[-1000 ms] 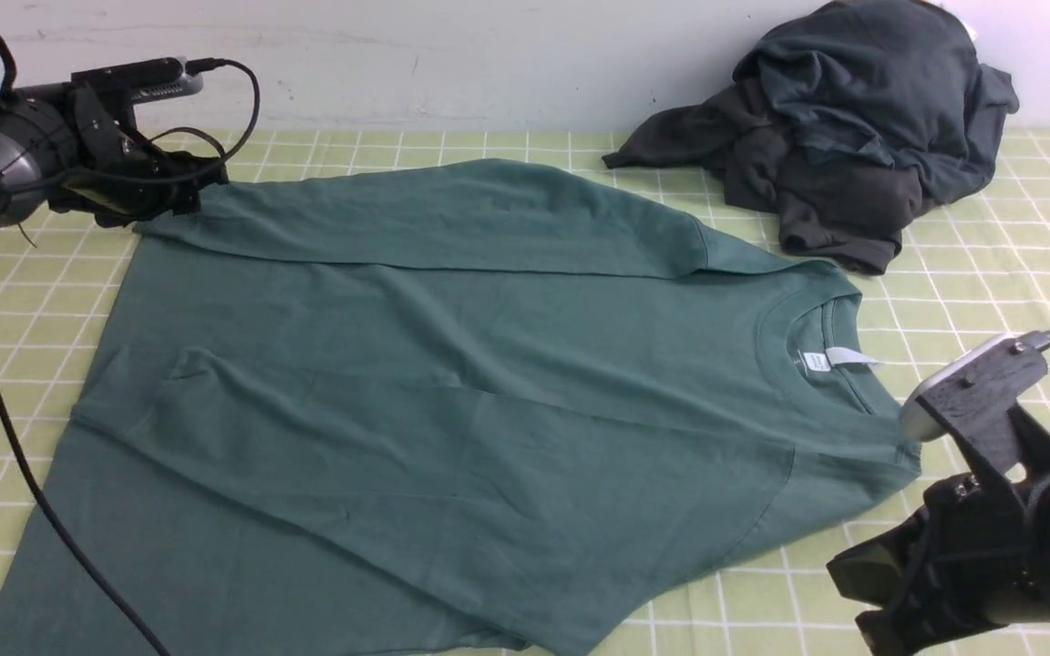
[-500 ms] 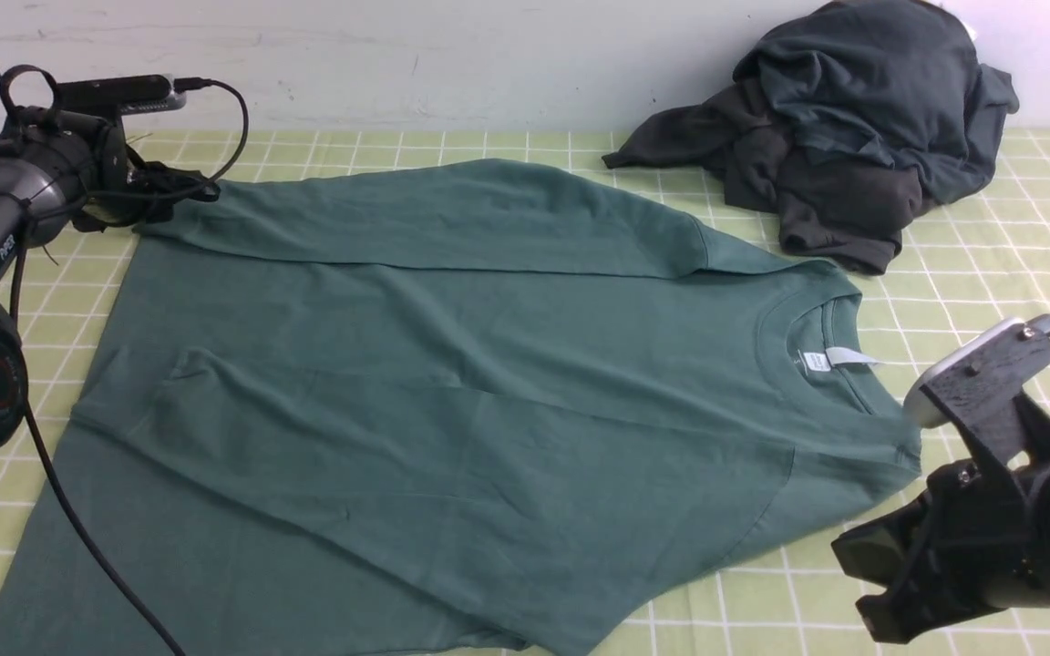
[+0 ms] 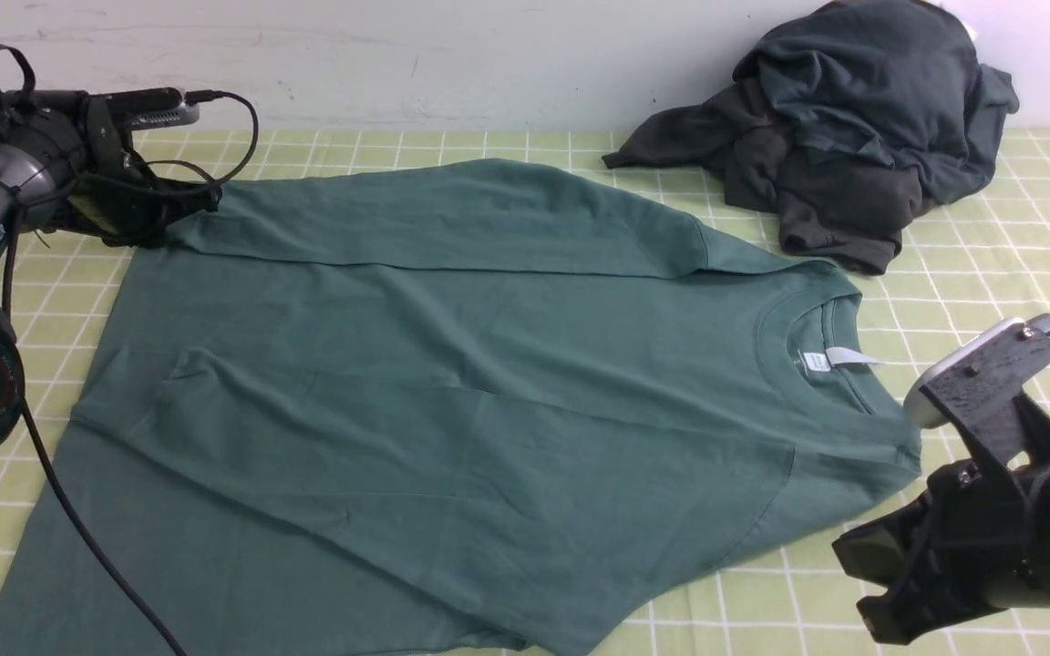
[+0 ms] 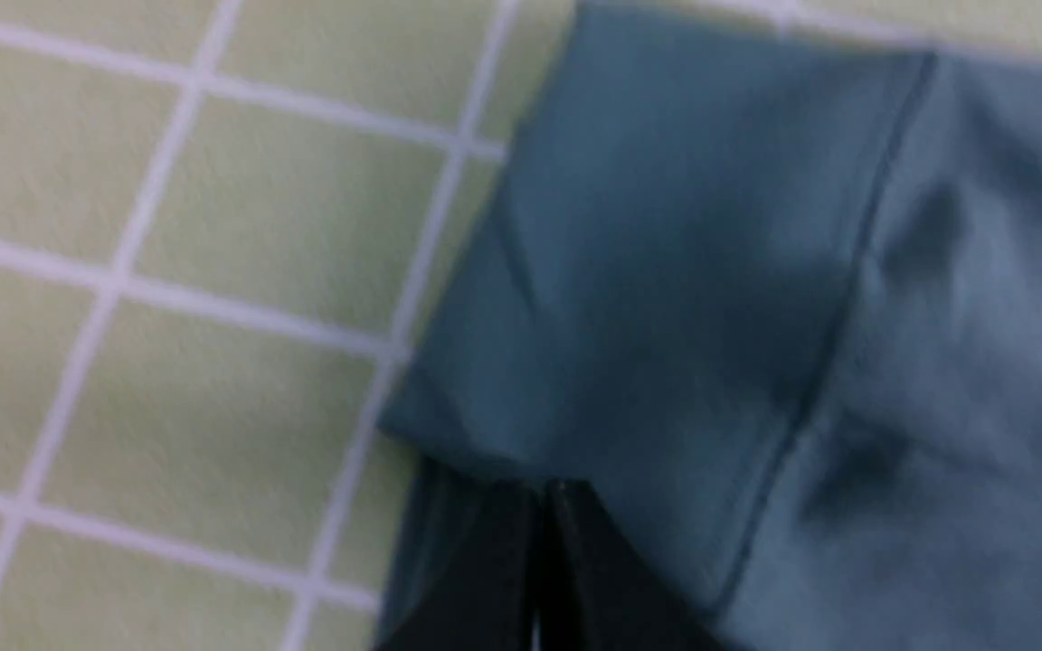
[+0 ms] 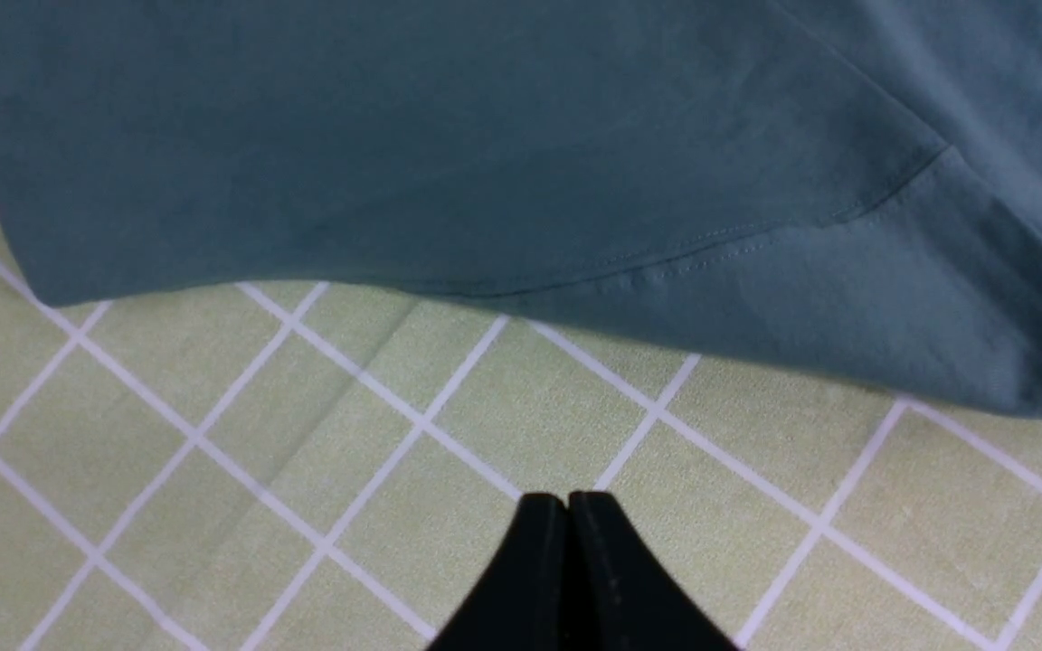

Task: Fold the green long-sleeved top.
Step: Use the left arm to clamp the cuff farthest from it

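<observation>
The green long-sleeved top [image 3: 488, 364] lies spread flat on the chequered cloth, its collar and white neck label [image 3: 839, 357] to the right. Its far sleeve is folded along the back edge, the near sleeve across the body. My left gripper [image 3: 169, 205] is at the far-left end of that far sleeve. In the left wrist view its jaws [image 4: 544, 488] are shut on the edge of the ribbed cuff [image 4: 666, 271]. My right gripper [image 3: 862, 592] hovers shut and empty over bare cloth, just off the top's near-right shoulder edge [image 5: 485, 136]; the right wrist view shows its tips [image 5: 568, 497] pressed together.
A pile of dark grey and deep-green garments [image 3: 853, 118] sits at the back right against the wall. The yellow-green chequered tablecloth [image 3: 990, 273] covers the table. The left arm's black cable [image 3: 78, 538] trails over the top's near-left hem.
My left gripper has closed from wide open onto the cuff, after coming down a little. The right arm has stayed almost still.
</observation>
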`<state>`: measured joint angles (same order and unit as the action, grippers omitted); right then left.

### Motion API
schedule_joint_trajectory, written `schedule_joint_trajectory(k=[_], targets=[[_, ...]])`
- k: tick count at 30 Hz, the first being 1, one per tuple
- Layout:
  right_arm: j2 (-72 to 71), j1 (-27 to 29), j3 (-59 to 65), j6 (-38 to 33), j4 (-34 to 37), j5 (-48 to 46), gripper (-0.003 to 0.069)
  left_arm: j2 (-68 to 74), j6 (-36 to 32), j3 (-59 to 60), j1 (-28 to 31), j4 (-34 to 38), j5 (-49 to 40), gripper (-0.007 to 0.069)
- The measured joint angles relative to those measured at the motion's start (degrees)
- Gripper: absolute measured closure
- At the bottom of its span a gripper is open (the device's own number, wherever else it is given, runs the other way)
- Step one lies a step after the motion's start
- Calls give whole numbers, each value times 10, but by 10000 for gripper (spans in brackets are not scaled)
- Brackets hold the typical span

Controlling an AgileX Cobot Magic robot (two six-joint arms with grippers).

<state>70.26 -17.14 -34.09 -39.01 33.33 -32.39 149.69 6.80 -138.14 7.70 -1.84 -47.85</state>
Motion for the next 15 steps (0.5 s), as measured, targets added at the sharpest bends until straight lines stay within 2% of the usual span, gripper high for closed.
schedule_joint_trajectory(k=[4,7,8,9,11,15], targets=[[0,0,0,0,-4,0,669,0,-9,-30,0,8,-34,585],[0,0,0,0,-8,0,669,0,-10,-52,0,5,-34,468],[0,0,0,0,-8,0,669,0,-10,-53,0,5,-34,452],[0,0,0,0,-8,0,669,0,-7,-55,0,4,-34,395],[0,0,0,0,-8,0,669,4,11,-55,0,2,-34,326],[0,0,0,0,-8,1,669,25,67,-57,-1,-28,-25,284]])
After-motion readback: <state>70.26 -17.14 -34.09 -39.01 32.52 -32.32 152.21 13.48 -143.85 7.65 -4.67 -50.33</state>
